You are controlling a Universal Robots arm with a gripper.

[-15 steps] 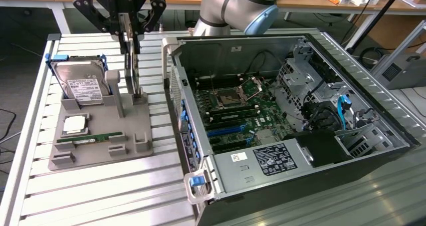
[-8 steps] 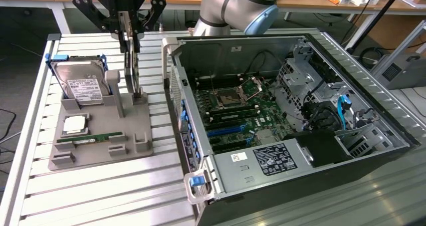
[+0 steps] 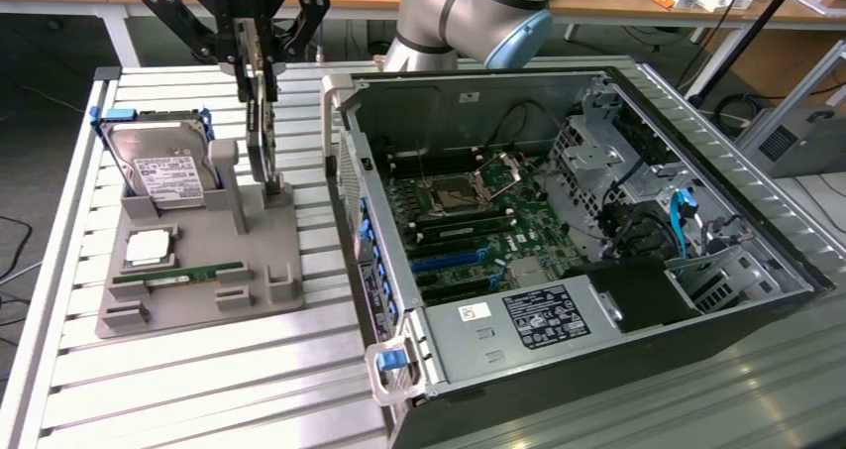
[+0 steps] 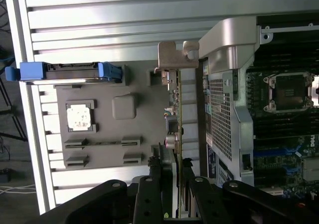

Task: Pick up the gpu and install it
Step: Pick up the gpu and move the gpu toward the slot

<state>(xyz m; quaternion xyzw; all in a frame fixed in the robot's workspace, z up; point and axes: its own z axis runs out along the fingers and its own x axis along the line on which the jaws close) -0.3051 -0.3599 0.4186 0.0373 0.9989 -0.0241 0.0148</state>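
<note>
A slatted surface (image 3: 198,390) carries a grey holder (image 3: 198,300) and an open computer case (image 3: 437,112). The fingers (image 4: 151,189) pinch the upright gpu (image 3: 265,132).

Slatted metal table (image 3: 198,390) (pale, ribbed) brightly lit; wooden benches (image 3: 621,3) behind it, dark floor (image 3: 53,57) beneath them

The big grey arm (image 3: 457,13) stands at the top of the exterior view and bends at a joint (image 3: 518,35) with a blue cap. Its black gripper (image 3: 258,77) points straight down. The two thin fingers (image 4: 155,176) sit close together, one on each side of the gpu (image 3: 268,137), and pinch its top edge
</note>
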